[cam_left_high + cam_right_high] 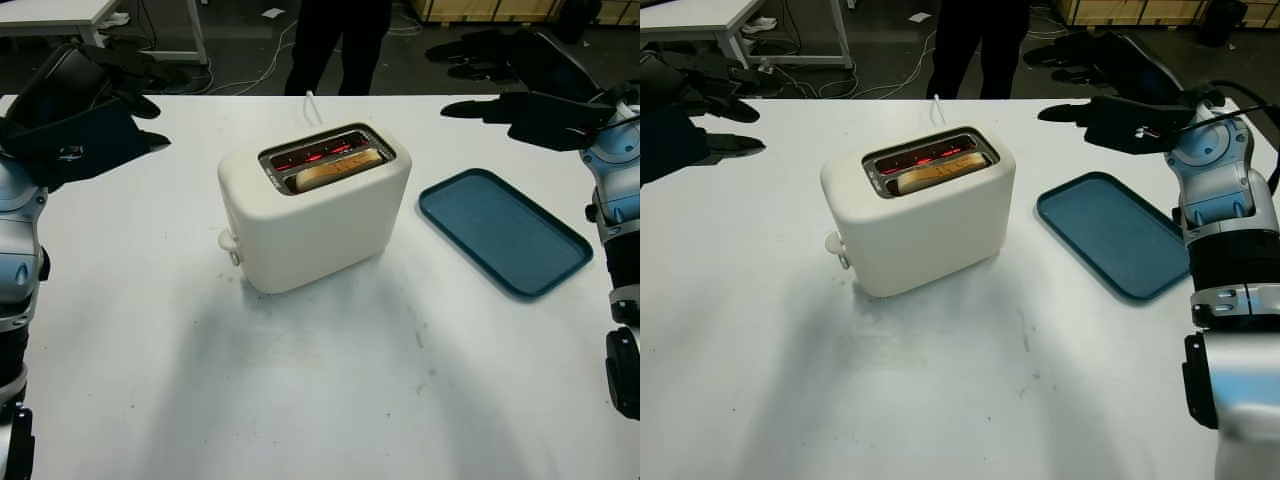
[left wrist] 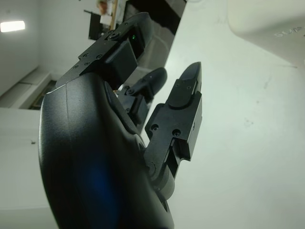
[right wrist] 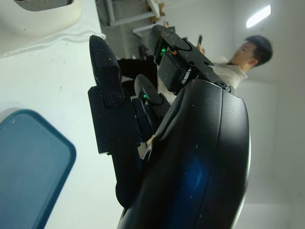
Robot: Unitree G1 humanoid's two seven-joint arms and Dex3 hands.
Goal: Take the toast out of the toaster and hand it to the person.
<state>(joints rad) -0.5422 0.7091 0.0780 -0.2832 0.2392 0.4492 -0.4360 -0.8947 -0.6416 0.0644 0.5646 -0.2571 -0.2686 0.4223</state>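
A cream toaster (image 1: 315,215) stands in the middle of the white table (image 1: 300,400). One slice of toast (image 1: 338,170) sits in its near slot, and the heating wires glow red in the far slot. My left hand (image 1: 85,125) hovers open at the far left, well away from the toaster. My right hand (image 1: 530,110) hovers open at the far right, above the table's back edge and beyond the tray. A person (image 1: 335,45) in dark trousers stands behind the table.
A dark blue tray (image 1: 503,230) lies to the right of the toaster. A white cord (image 1: 310,105) runs from the toaster's back toward the table's far edge. Another white table (image 1: 60,15) and cables stand on the floor behind.
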